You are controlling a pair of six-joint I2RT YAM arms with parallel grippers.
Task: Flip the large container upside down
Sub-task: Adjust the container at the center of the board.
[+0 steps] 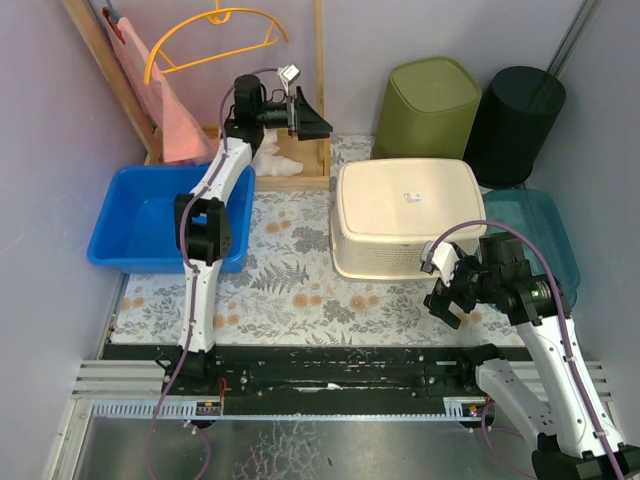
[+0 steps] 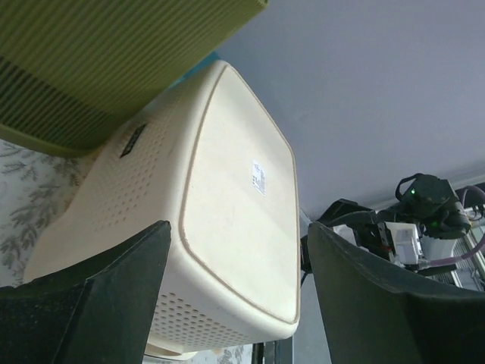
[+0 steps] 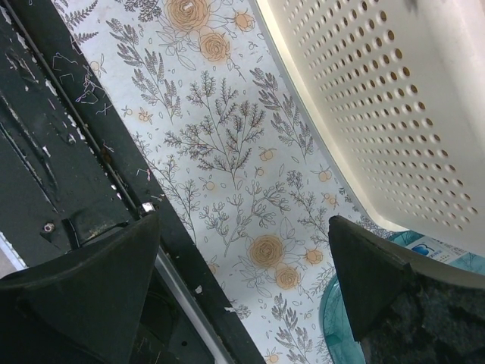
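Cream perforated basket point(image 1: 408, 215) lay base-up on the floral cloth point(image 1: 290, 290), right of centre, with a small sticker point(image 1: 410, 197) on its upturned bottom. The flip looked done, and what remained, by my judgement, was a clean withdrawal. The right gripper point(image 1: 452, 300) hung just beside the basket's near right corner, fingers apart and nothing between them. It ought to rise clear before swinging aside, lest a finger catch the holed wall and drag the basket. The left gripper point(image 1: 318, 122) was raised at the far side, well apart from the basket, its fingers likewise spread and empty. Only the overhead view showed both arms at once, plus the blue tub point(image 1: 140, 225) at left. The left wrist view showed how closely the green bin point(image 2: 98, 68) stood behind the basket, though not whether they touched. The right wrist view gave the rim's near edge and the teal tub point(image 3: 341, 318) just beyond it.
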